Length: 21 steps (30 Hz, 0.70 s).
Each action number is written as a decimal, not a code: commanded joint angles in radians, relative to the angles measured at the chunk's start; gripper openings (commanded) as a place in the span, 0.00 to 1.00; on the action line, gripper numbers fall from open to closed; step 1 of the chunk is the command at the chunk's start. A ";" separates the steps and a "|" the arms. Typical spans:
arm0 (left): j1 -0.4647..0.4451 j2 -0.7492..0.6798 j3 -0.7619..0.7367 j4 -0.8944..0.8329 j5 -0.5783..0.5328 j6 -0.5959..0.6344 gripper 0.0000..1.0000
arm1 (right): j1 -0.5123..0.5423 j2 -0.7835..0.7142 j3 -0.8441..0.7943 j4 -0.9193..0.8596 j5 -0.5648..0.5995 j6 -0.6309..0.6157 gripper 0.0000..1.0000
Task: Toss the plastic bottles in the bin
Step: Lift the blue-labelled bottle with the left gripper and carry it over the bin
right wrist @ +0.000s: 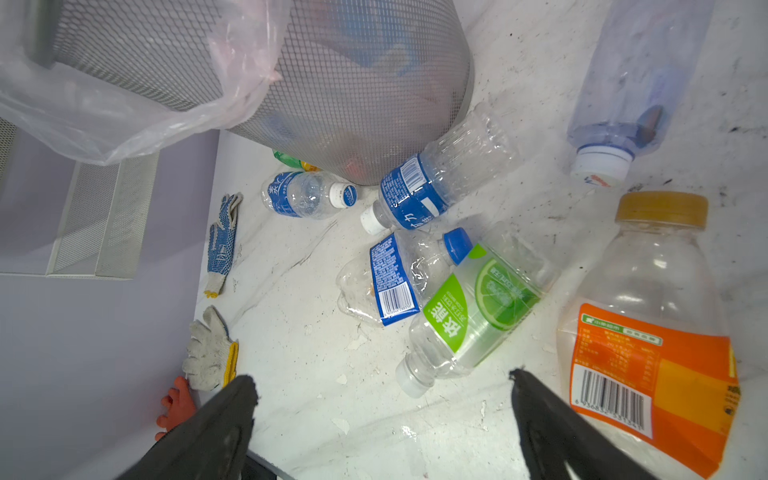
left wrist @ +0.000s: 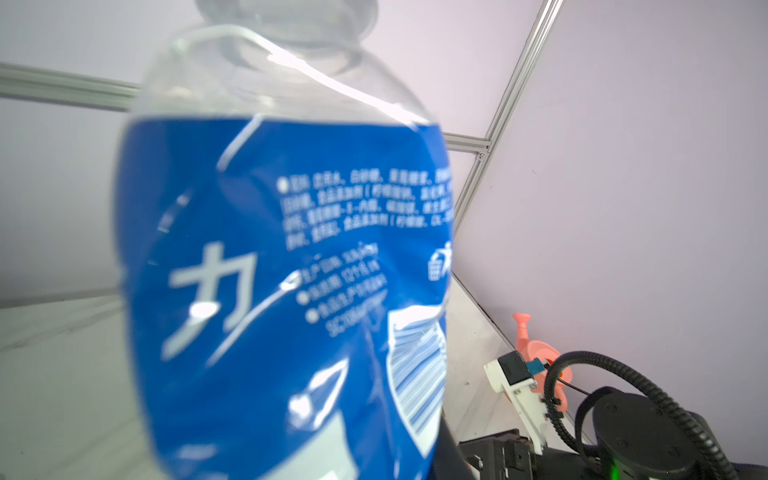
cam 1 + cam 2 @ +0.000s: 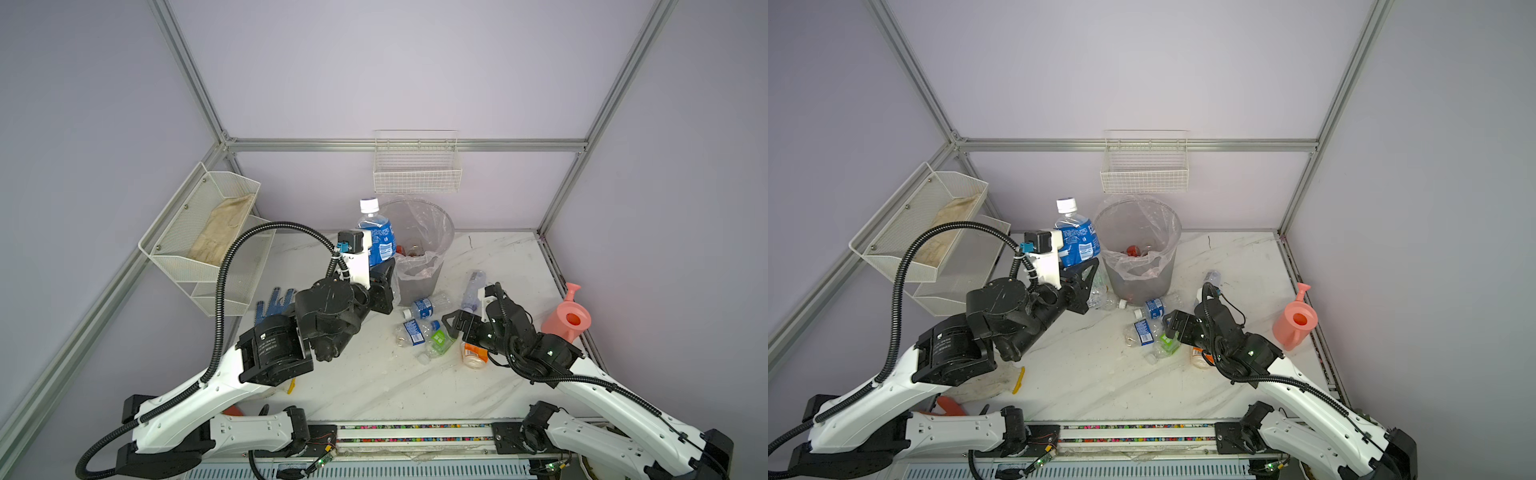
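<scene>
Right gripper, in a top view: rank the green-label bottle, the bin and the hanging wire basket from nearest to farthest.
1. green-label bottle, right at the open right gripper.
2. bin, farther back, near the middle.
3. wire basket, hung high at the rear.

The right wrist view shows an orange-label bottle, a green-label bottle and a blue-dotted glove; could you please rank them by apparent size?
1. orange-label bottle, though it lies nearest the camera, so its real size is unsure
2. green-label bottle
3. blue-dotted glove
</scene>
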 commanded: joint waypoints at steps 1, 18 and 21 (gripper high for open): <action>0.011 0.025 0.125 0.056 -0.032 0.123 0.19 | 0.000 -0.028 0.002 -0.042 0.021 0.018 0.97; 0.126 0.219 0.366 0.064 0.092 0.213 0.19 | 0.000 -0.179 -0.048 -0.144 0.051 0.067 0.97; 0.144 0.260 0.421 0.056 0.117 0.213 0.19 | 0.000 -0.150 -0.030 -0.142 0.047 0.055 0.97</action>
